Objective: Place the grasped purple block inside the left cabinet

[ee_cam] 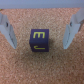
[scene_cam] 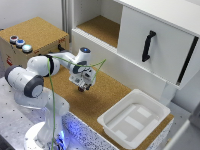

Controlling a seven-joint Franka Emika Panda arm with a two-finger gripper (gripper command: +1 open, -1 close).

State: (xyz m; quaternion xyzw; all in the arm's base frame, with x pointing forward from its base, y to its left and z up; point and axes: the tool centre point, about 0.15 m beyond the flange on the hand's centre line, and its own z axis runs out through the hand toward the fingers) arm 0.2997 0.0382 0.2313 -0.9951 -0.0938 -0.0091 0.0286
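Oddly, my gripper (ee_cam: 40, 31) hangs spread, fingers clear of the purple block (ee_cam: 39, 41); I must close squarely before carrying it into the left cabinet (scene_cam: 101, 27).

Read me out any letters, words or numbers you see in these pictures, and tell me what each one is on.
"E": yellow letter on the top face of the purple block, wrist view.
A second yellow mark on the block's front face: possibly "J", too blurred to be sure.
A red mark on the brown box in the exterior view: too small to read.
Nothing else legible.
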